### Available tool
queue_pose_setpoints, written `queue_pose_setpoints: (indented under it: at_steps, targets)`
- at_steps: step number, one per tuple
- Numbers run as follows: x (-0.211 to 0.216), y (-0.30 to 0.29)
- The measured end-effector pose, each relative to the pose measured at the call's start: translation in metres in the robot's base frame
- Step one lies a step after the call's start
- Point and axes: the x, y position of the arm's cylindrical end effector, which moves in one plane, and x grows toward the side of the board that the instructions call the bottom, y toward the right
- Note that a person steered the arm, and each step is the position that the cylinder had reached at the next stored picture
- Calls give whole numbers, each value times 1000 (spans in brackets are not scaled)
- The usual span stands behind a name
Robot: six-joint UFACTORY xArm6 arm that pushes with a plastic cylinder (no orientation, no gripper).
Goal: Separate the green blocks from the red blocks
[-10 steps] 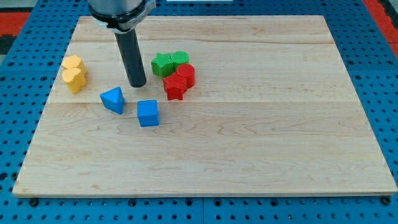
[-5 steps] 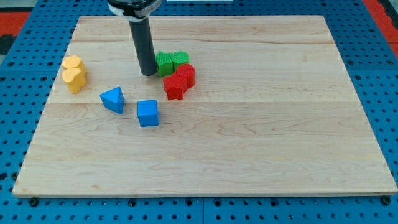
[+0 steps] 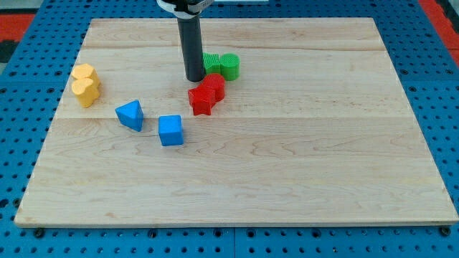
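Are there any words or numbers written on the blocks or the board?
None: no words, numbers or signs show anywhere. The board, the green blocks, red blocks, blue blocks, yellow blocks and my tip are all plain.

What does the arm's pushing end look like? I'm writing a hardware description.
It is a plain, straight dark cylinder, nearly black, with a flat-cut lower end, my tip. At the view's top it enters a wider black-and-white mount. No cables, markings or gripper show.

straight dark rod, my tip (image 3: 194, 79) flat
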Motion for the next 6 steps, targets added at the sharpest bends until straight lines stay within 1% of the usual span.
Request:
queue_pose_setpoints:
  at_steps: [1,2,3,4,6]
  targets:
    - [-3,-2]
    - [-29,-18]
    - [-22,15]
    - [-22,70]
    - [-22,78]
